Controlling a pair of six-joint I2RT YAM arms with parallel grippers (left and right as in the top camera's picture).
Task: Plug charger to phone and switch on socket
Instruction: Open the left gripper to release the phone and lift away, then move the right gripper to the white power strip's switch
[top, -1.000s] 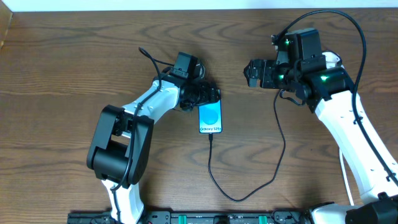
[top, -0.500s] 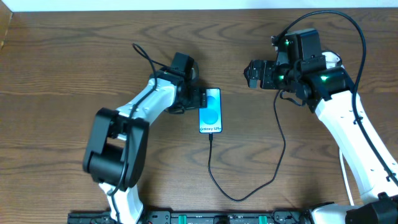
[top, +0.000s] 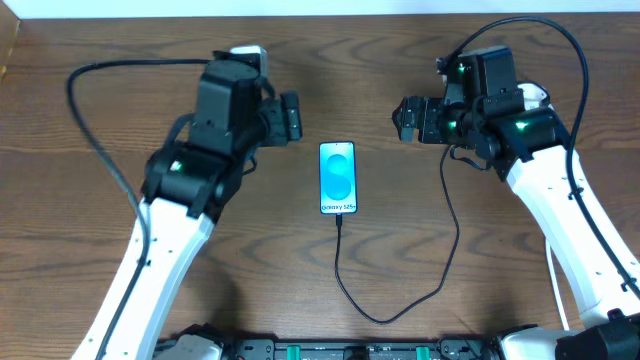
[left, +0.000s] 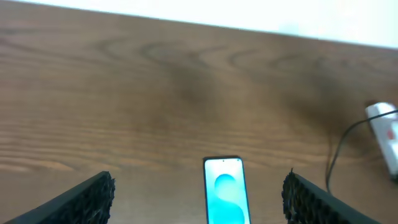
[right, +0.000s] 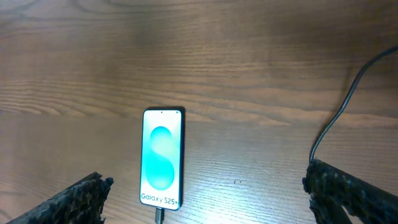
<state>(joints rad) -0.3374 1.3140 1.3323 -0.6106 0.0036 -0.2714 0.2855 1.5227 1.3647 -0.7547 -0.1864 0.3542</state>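
1. Position: the phone lies flat and lit in the middle of the table, long axis running near to far.
2. The charger cable meets the phone's near edge, loops toward the near side, then climbs to the right and disappears under the right arm. The tip looks seated, so I judge the plugging done.
3. The socket shows only at the right edge of the left wrist view, a white strip with red marks. Overhead, the right arm hides it. Flipping its switch looks like the 1 step left.
4. The left gripper hangs left of the phone's far end, jaws spread wide, holding nothing.
5. The right gripper hangs right of that far end, jaws fully apart, also empty.
6. Risk 1: the cable runs beneath the right arm, so a reach toward the socket could hook it and drag the phone or pull the tip out.
7. Risk 2: wide jaws make a poor pusher. A finger could miss the small switch, or shove the strip sideways instead of tripping it.
8. Risk 3: the strip is hidden from above, so aiming would depend on a wrist view.
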